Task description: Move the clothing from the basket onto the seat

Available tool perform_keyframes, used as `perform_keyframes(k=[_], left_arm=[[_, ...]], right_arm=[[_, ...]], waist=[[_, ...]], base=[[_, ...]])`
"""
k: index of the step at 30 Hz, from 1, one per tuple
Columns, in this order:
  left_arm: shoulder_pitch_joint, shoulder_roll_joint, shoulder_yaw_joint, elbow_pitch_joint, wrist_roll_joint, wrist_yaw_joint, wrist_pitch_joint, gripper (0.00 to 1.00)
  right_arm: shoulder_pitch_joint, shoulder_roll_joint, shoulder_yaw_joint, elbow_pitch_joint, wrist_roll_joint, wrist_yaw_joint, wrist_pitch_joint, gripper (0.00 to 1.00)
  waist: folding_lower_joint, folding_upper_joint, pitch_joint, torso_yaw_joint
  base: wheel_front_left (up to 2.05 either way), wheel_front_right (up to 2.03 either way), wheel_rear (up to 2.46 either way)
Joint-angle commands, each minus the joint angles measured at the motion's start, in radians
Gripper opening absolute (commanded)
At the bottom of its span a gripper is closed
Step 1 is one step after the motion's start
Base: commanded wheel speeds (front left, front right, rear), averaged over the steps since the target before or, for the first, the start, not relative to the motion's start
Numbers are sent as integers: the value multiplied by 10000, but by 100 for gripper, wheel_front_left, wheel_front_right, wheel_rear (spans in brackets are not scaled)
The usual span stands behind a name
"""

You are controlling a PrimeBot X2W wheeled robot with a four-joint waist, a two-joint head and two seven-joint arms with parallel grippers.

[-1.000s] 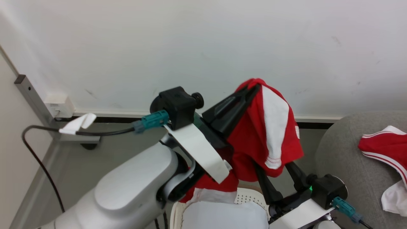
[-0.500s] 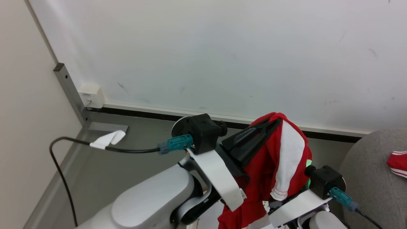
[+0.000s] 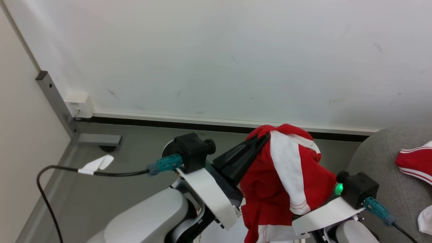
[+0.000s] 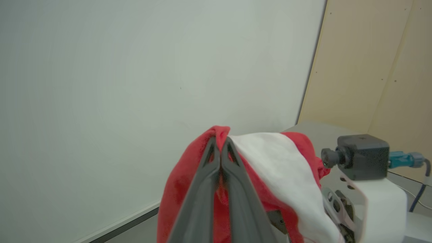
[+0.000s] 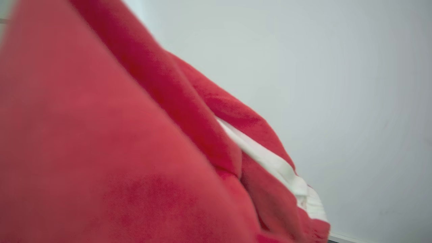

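clothing point(image 3: 260, 189): soft matt cloth (fleecy up close) | seat point(image 3: 374, 162): grey woven fabric | left gripper point(image 3: 265, 137): matt dark plastic

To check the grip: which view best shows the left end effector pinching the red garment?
The left wrist view: the left end effector, shut, pinches the red garment head-on. The head view shows it sideways; the right wrist view, blurred red cloth.

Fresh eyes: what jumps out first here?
A red garment with a white panel hangs at centre of the head view, its top fold pinched in the shut left gripper. At right, more red clothing lies on the grey sofa.
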Motion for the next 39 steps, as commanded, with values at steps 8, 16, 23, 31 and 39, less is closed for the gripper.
perform_keyframes(k=[8,16,23,31,39], left_arm=[[635,323,-105,-571,33,3,-240,100],[1167,824,-136,-836,268,171,-405,100],[1227,1035,-186,-1091,514,262,-386,100],[1070,1108,-476,-1154,698,233,-160,100],[1004,1025,-709,-853,987,194,-160,100]], right_arm=[[340,-22,-1167,-686,-754,-22,-38,0],[564,-22,-2083,-1371,-1296,-22,55,0],[1185,-35,-3034,-2743,-1903,-23,609,0],[2035,-22,-3835,-4280,-2083,-23,1135,0],[2511,-15,-4008,-4918,-1953,-23,1407,0]], waist=[[0,-1,192,-955],[0,-1,470,-2325],[0,-1,756,-3768],[0,-1,1002,-5128],[0,-1,1092,-5727]], base=[[0,0,0],[0,0,0],[0,0,0],[0,0,0],[0,0,0]])
